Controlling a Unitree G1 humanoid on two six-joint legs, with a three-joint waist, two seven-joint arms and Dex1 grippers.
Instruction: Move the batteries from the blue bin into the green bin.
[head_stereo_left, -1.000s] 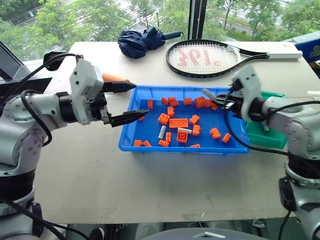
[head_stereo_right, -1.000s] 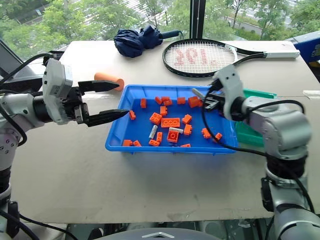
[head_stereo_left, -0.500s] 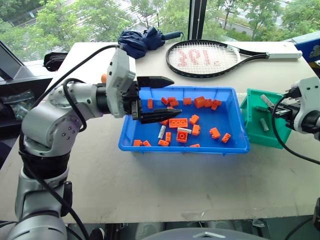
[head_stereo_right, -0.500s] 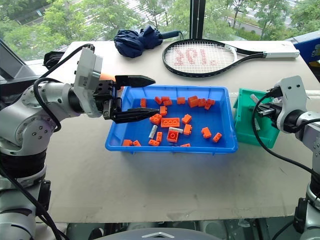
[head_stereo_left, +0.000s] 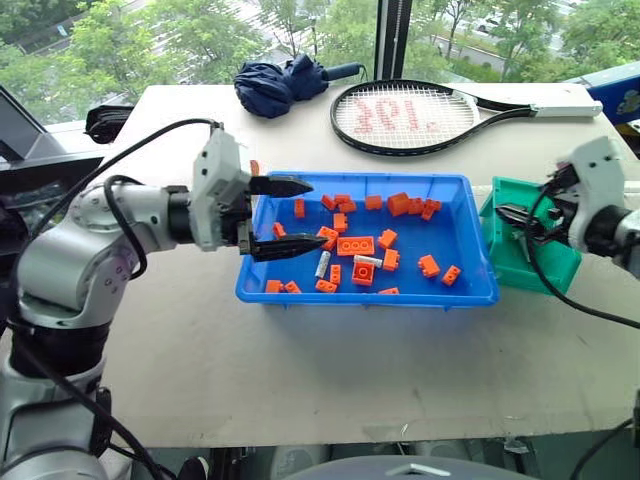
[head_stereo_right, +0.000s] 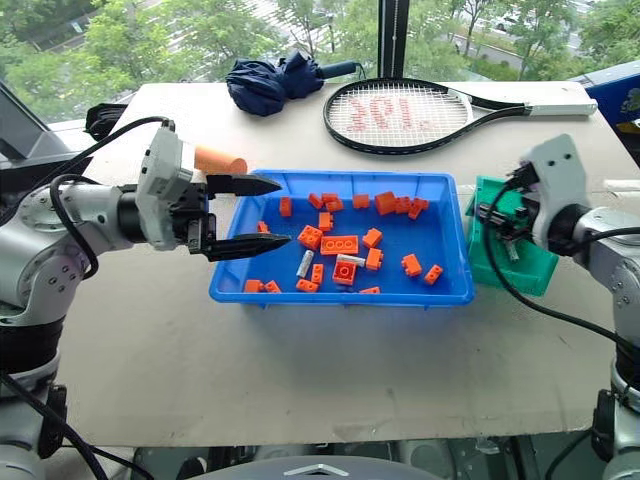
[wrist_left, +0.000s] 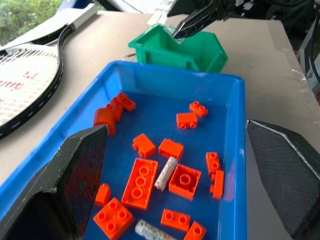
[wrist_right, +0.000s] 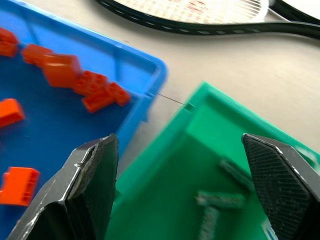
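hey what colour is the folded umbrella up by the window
Dark navy blue umbrella, clearest in the left eye view.

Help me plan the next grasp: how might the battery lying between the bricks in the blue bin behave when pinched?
The battery is a smooth metal cylinder, so it may slip or roll. Orange bricks beside it probably limit rolling. It looks rigid.
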